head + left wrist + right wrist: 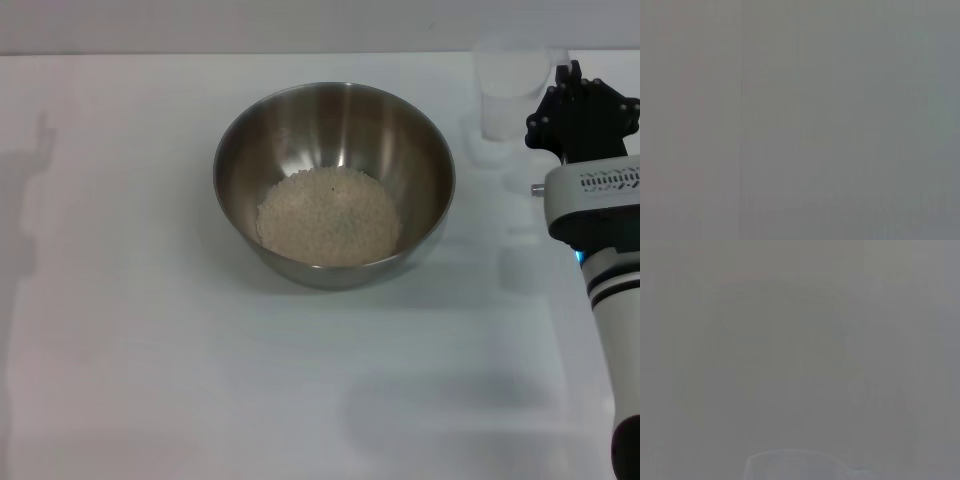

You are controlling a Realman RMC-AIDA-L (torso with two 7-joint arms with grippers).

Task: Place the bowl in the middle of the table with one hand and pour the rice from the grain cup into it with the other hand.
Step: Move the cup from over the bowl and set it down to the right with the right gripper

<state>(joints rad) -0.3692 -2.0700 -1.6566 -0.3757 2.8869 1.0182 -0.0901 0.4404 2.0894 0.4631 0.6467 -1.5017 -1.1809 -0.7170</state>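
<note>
My right claw at far right side of table. Claw shut, pinching. Grain cup held upright by claw, on bowl side. Cup looks empty. Farther out that same way, big shiny bowl in middle of table, well apart from claw. Rice piled inside bowl. My left claw not in sight.

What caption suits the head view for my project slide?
Rice lies in the steel bowl mid-table, the right gripper holding the upright grain cup.
</note>
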